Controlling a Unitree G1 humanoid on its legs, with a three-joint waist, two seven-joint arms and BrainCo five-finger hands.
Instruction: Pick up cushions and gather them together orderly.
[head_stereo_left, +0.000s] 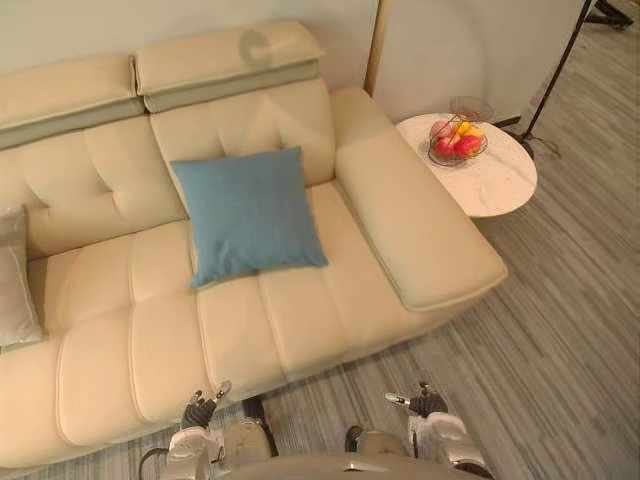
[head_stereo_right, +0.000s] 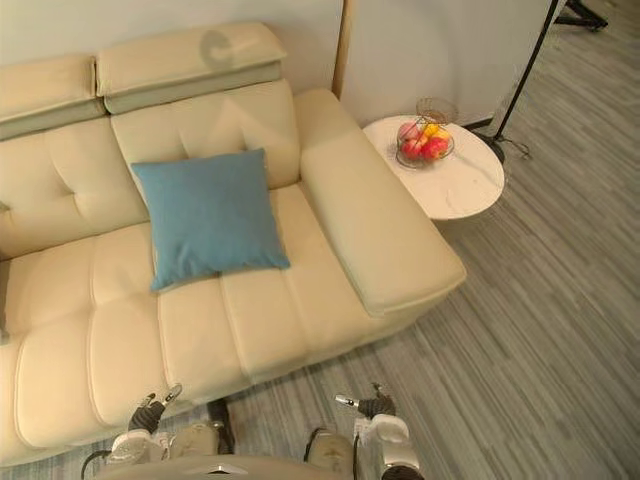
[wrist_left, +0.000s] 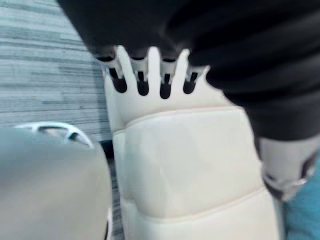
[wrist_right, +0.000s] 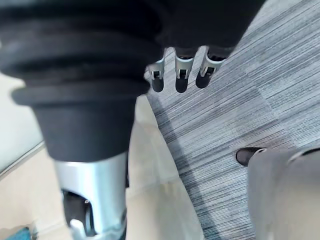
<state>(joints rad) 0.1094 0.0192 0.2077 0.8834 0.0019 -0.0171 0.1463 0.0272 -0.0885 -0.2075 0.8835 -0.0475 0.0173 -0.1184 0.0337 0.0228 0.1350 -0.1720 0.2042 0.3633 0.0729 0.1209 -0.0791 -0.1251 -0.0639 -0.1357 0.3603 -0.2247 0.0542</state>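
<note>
A blue square cushion (head_stereo_left: 250, 215) leans against the backrest on the right-hand seat of the cream sofa (head_stereo_left: 300, 320). A grey cushion (head_stereo_left: 14, 280) lies at the sofa's far left, cut off by the view's edge. Low in front of the sofa's front edge, my left hand (head_stereo_left: 203, 407) hangs with relaxed fingers (wrist_left: 142, 75) and holds nothing. Over the grey floor to its right, my right hand (head_stereo_left: 424, 403) is likewise open and empty, its fingers (wrist_right: 181, 75) loose. Both hands are well short of either cushion.
A round white side table (head_stereo_left: 500, 185) stands beside the sofa's right armrest (head_stereo_left: 420, 225), with a wire basket of fruit (head_stereo_left: 457, 140) on it. A thin black stand (head_stereo_left: 553, 85) rises behind the table. Striped grey floor (head_stereo_left: 560, 350) stretches to the right.
</note>
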